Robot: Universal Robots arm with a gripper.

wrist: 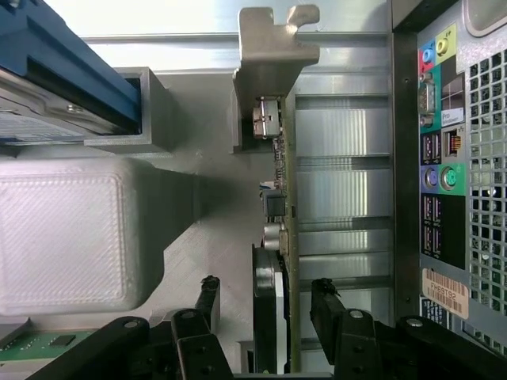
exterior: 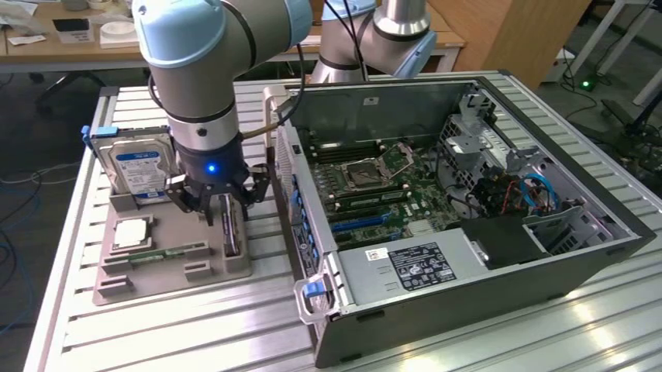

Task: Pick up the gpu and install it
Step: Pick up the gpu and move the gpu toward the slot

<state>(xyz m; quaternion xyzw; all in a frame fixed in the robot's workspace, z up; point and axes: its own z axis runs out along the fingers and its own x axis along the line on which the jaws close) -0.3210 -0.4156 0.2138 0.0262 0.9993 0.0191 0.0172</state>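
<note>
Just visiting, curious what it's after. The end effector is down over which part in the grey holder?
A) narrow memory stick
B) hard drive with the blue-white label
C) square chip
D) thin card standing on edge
D: the end effector has one finger on each side of the gpu, which stands on edge in the holder.

The gripper (exterior: pixel 220 203) straddles the upright gpu (exterior: pixel 231 236) in the grey tray (exterior: pixel 145 280), seemingly unclamped.

The gpu (wrist: pixel 279 207) is green with a silver bracket (wrist: pixel 273 55).
</note>
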